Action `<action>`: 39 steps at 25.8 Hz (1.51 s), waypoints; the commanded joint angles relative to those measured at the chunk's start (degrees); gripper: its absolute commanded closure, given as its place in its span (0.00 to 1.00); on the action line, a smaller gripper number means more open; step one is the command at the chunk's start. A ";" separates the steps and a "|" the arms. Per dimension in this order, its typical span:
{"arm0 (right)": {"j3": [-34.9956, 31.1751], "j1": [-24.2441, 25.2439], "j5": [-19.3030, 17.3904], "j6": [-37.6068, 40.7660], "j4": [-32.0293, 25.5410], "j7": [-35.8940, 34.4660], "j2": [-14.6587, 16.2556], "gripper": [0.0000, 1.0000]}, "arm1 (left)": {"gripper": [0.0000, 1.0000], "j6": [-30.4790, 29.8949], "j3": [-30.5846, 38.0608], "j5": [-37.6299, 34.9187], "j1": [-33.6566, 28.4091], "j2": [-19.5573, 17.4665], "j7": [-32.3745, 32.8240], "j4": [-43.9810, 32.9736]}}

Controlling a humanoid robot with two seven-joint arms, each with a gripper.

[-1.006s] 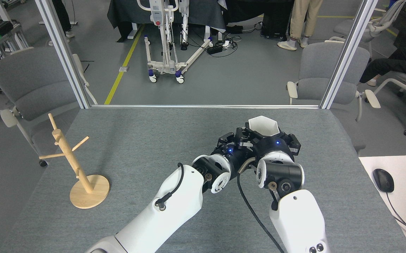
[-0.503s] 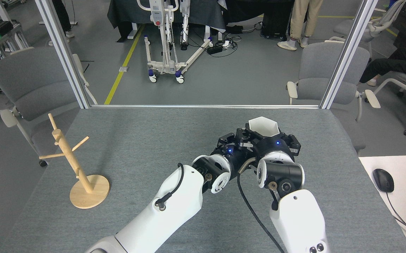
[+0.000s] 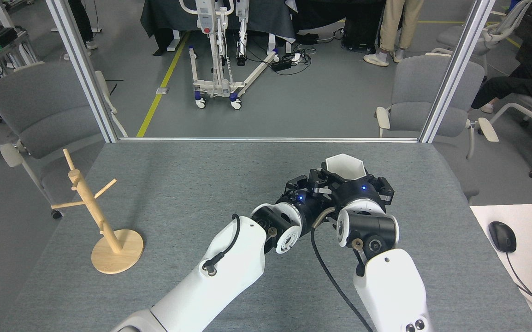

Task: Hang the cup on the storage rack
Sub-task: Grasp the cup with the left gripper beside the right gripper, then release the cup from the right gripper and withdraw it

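Both grippers met at the cup [image 3: 345, 165] — the left gripper [image 3: 314, 182] and the right gripper [image 3: 371, 184] crowded dark against its near sides, and I could not tell how their jaws stood. Its white hexagonal rim showed upright above them, over the grey table [image 3: 192, 184]. Well apart, at the table's left edge, the storage rack [image 3: 97, 216] stood with 1 post on its round base.
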State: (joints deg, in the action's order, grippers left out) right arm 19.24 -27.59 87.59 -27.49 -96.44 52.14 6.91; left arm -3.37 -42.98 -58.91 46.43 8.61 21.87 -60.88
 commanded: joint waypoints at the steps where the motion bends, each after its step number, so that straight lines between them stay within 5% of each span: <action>1: 0.01 -0.01 0.04 0.07 0.11 -3.09 -0.14 0.06 | 1.00 -0.06 0.00 0.02 -0.03 0.00 -1.04 0.41; 11: 0.01 0.17 -2.42 0.25 3.18 -17.24 -0.41 0.01 | 1.00 -0.06 0.00 0.02 -0.03 0.00 -1.13 1.21; 18: 0.01 0.43 -3.12 0.33 3.80 -20.23 -0.67 0.01 | 1.00 -0.14 0.09 0.02 -0.03 -0.09 -1.13 2.00; 28: -1.58 0.17 -15.96 0.07 3.71 -46.60 -1.11 0.02 | 1.00 -0.67 0.18 -0.41 -2.31 -0.17 -1.48 1.82; 34: -18.10 0.69 -27.38 1.74 4.42 -53.46 2.14 0.01 | 1.00 -0.94 0.44 -0.94 -7.58 -1.14 -1.48 -2.31; 36: -24.08 1.93 -31.07 6.84 8.02 -53.46 5.74 0.00 | 1.00 -0.85 0.88 -1.21 -10.49 -3.43 -1.48 -5.83; 39: -31.63 5.62 -31.86 18.08 15.05 -53.54 8.38 0.00 | 1.00 -0.67 4.22 -3.31 -14.26 -7.73 -1.57 -11.27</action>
State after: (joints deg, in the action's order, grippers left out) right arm -4.95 -24.75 57.89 -18.43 -86.99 -1.07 12.49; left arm -4.19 -41.19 -60.78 35.76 4.28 20.36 -67.33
